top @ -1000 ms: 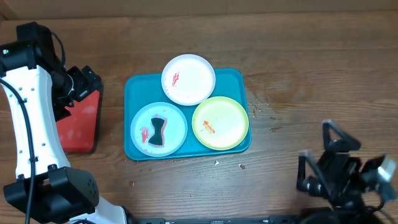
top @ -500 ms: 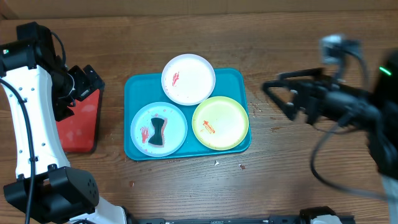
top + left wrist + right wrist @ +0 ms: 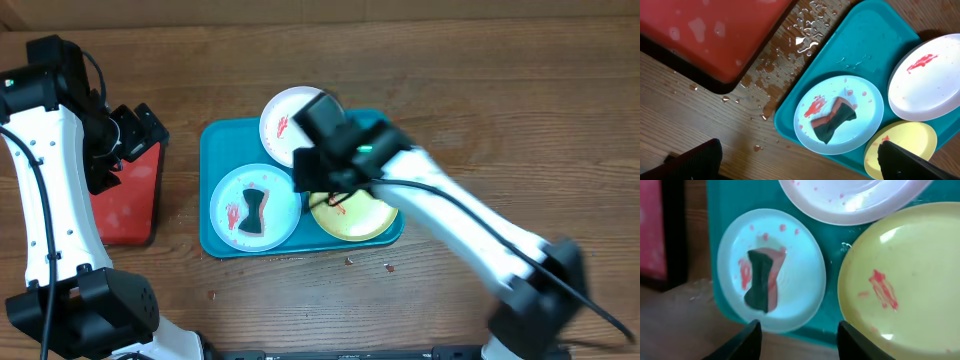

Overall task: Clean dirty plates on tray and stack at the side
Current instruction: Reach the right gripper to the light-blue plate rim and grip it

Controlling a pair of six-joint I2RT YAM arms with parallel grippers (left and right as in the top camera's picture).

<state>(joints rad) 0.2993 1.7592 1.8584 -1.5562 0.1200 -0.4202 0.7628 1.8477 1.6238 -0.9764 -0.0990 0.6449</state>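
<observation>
The teal tray (image 3: 215, 140) holds three plates. A white plate (image 3: 285, 125) with a red smear sits at the back, partly under my right arm. The pale blue plate (image 3: 255, 207) at front left carries red smears and a dark sponge (image 3: 761, 282). At front right, the yellow-green plate (image 3: 368, 218) has an orange smear and is half hidden. My right gripper (image 3: 800, 342) hovers open over the middle of the tray between the blue and yellow plates, nothing between its fingers. My left gripper (image 3: 800, 167) hangs wide open and empty over the table left of the tray.
A red tray (image 3: 130, 205) with a dark rim lies left of the teal tray, under my left arm. Water drops (image 3: 807, 30) spot the wood between the two trays. Small crumbs (image 3: 388, 267) lie in front of the teal tray.
My right arm swung in from the table's right side to above the tray, and its jaws narrowed on the way. The left arm and the plates stayed put.
</observation>
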